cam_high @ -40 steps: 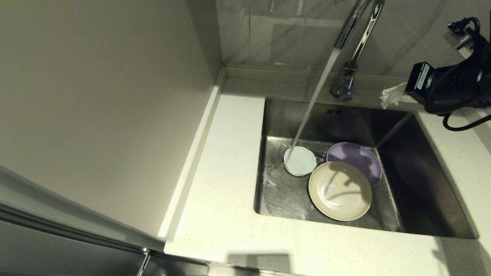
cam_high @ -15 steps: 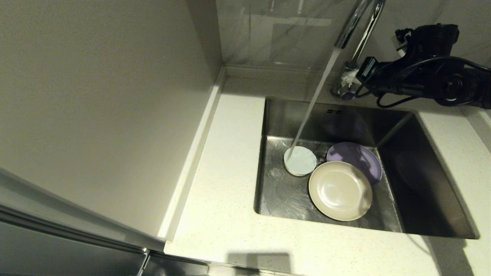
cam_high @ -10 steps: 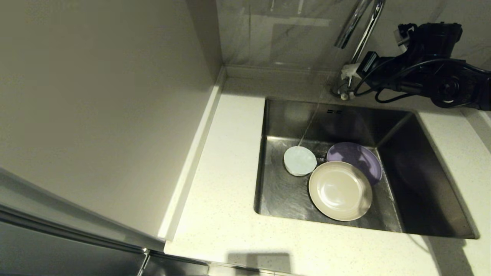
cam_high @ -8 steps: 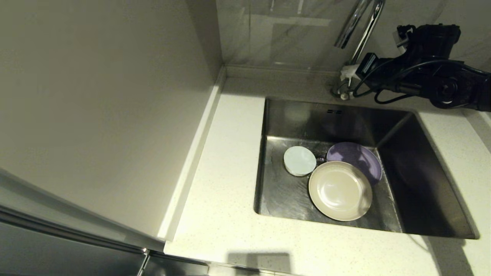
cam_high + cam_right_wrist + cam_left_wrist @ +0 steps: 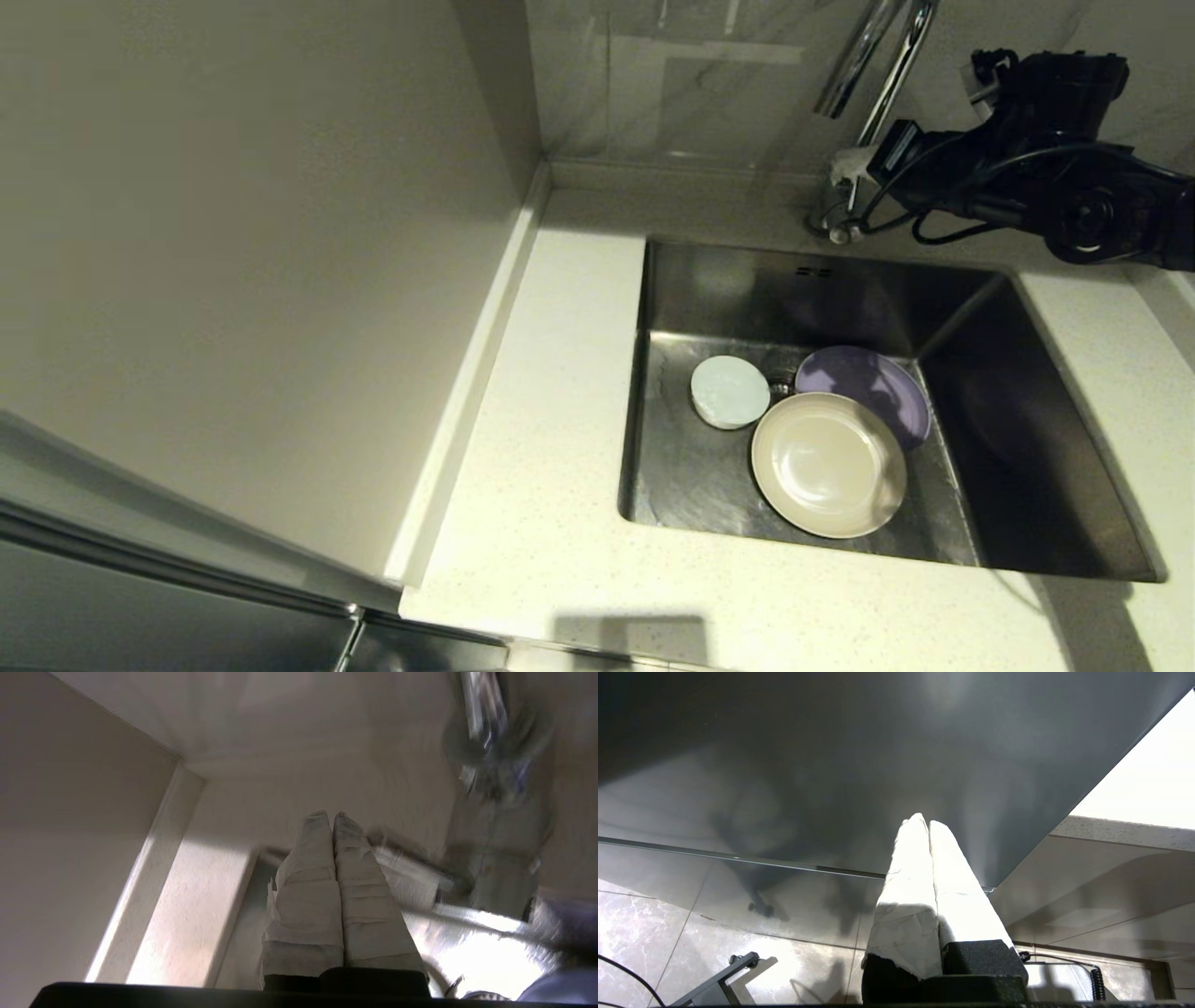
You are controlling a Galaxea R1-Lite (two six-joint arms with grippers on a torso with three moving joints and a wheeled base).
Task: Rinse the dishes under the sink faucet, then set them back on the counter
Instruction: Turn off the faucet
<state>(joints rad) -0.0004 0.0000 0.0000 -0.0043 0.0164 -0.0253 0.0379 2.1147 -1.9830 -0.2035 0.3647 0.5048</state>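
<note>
Water: none comes from the faucet (image 5: 868,56).
Dishes: bowl (image 5: 730,392) and two plates (image 5: 828,464) lie in the sink (image 5: 1018,420).
Right gripper (image 5: 848,170): fingers together, empty, by the faucet.
Left: lift dishes onto the counter (image 5: 551,467).

- Plain beige side wall (image 5: 252,243) takes up the upper left, matte with no marks.
- Back wall (image 5: 691,84) is glossy grey marbled tile with faint reflections.
- Left wrist view shows a dark panel (image 5: 831,765), probably a cabinet front, above pale marbled floor tiles (image 5: 644,933).
</note>
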